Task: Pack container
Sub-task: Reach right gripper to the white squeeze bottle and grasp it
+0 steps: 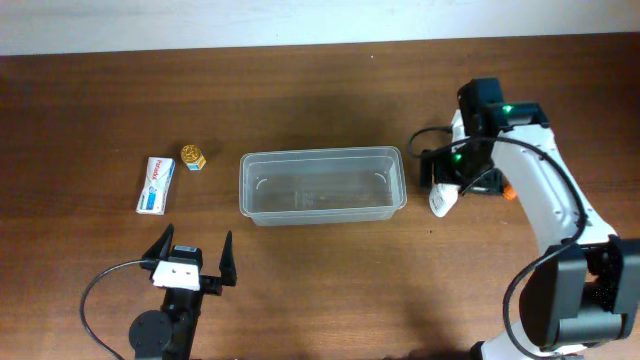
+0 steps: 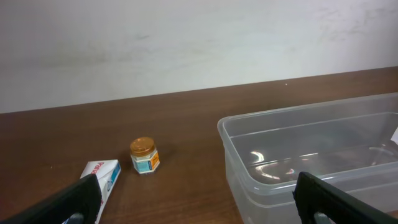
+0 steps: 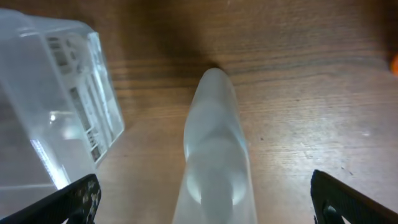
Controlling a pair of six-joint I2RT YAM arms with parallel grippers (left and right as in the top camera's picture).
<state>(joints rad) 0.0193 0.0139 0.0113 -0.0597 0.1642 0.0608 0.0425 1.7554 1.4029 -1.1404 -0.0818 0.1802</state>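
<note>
As the clear rectangular plastic container (image 1: 322, 208) stands open side up in the middle of the brown wooden table (image 1: 330, 290), its long axis runs from left to right, parallel to the table's far edge. Just beside its right short end, not touching, lies a white plastic bottle (image 3: 214, 124). The right gripper (image 3: 205, 183) hangs over this bottle with fingers spread wide, gripping nothing. The left gripper (image 1: 194, 250) is also released, and bare wood lies between it and the container's near long rim. A small gold-lidded jar (image 1: 193, 157) and a white and blue cardboard box (image 1: 155, 185) lie well apart from the left end.
</note>
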